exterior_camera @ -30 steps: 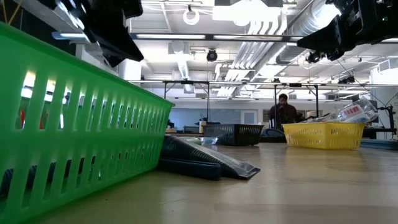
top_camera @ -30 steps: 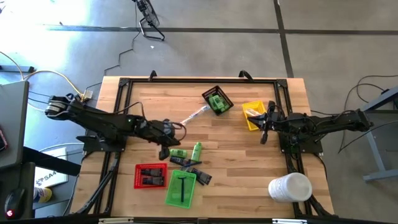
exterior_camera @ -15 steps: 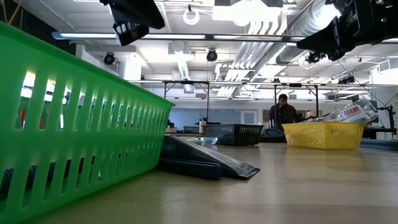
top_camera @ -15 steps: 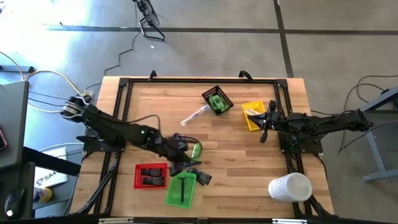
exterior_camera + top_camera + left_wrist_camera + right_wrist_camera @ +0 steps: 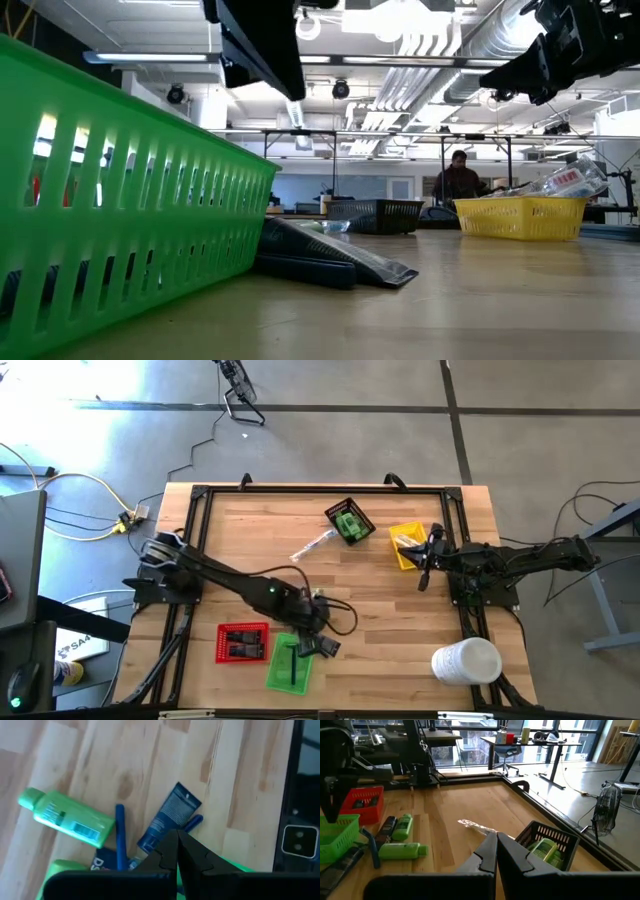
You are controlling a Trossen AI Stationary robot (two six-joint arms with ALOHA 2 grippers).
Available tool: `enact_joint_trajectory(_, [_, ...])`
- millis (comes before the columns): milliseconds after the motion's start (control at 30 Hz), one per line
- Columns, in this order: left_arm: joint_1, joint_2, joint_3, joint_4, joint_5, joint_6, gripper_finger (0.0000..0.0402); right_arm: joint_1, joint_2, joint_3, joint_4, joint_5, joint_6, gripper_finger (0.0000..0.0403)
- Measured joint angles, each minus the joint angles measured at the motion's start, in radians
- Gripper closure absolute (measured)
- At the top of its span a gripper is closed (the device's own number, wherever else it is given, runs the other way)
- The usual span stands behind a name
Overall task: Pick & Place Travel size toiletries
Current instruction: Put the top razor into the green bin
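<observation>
My left gripper [image 5: 316, 620], shut [image 5: 177, 839], hovers over a pile of toiletries beside the green tray [image 5: 290, 663]. Under it lie a dark blue tube [image 5: 169, 817], a bright green bottle [image 5: 67, 817] and a thin blue stick [image 5: 120, 836], all flat on the wood. The low view shows it [image 5: 255, 45] well above the table. Two green bottles [image 5: 402, 851] also show in the right wrist view. A clear-wrapped stick [image 5: 313, 545] lies mid-table. My right gripper [image 5: 424, 558], shut [image 5: 496, 840], waits by the yellow tray [image 5: 408, 545].
A red tray [image 5: 242, 642] sits left of the green tray, and a black tray [image 5: 350, 522] holding green bottles stands toward the far edge. A big white cylinder [image 5: 466, 660] lies at the near right corner. Bare wood spans the middle. A person stands far behind the table [image 5: 457, 175].
My left arm has swung toward the table's near edge and to the right, from beside the pile to right above it, next to the green tray. In the high view it now covers the green bottles. The right arm has kept still.
</observation>
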Motion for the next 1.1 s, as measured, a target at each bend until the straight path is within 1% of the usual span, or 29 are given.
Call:
enact_joint_trajectory(67, [0.000,0.022,0.015,-0.024,0.017,0.000,0.0402,0.000,0.000,0.000,-0.016,0.000,0.000,0.0400])
enact_joint_trajectory(167, [0.002,0.047,0.017,-0.028,0.017,0.002,0.0402,0.000,0.000,0.000,-0.039,0.000,0.001,0.0400])
enact_joint_trajectory(400, [0.054,0.108,0.018,-0.009,0.025,0.002,0.0402,0.000,0.000,0.000,-0.041,0.001,-0.005,0.0400])
enact_joint_trajectory(567, [0.092,0.162,0.017,0.040,0.103,-0.008,0.0402,0.000,0.000,0.000,-0.041,0.001,-0.022,0.0400])
enact_joint_trajectory(700, [0.101,0.196,0.017,0.081,0.159,-0.009,0.0402,0.000,0.000,0.000,-0.040,0.002,-0.022,0.0400])
enact_joint_trajectory(867, [0.100,0.226,0.017,0.074,0.177,-0.009,0.0402,0.000,0.000,0.000,-0.040,0.006,-0.029,0.0400])
enact_joint_trajectory(1033, [0.108,0.241,0.018,0.061,0.167,0.007,0.0402,0.000,0.000,0.000,-0.040,0.006,-0.029,0.0400])
enact_joint_trajectory(1100, [0.117,0.242,0.016,0.018,0.158,0.007,0.0402,0.000,0.000,0.000,-0.040,0.006,-0.029,0.0400])
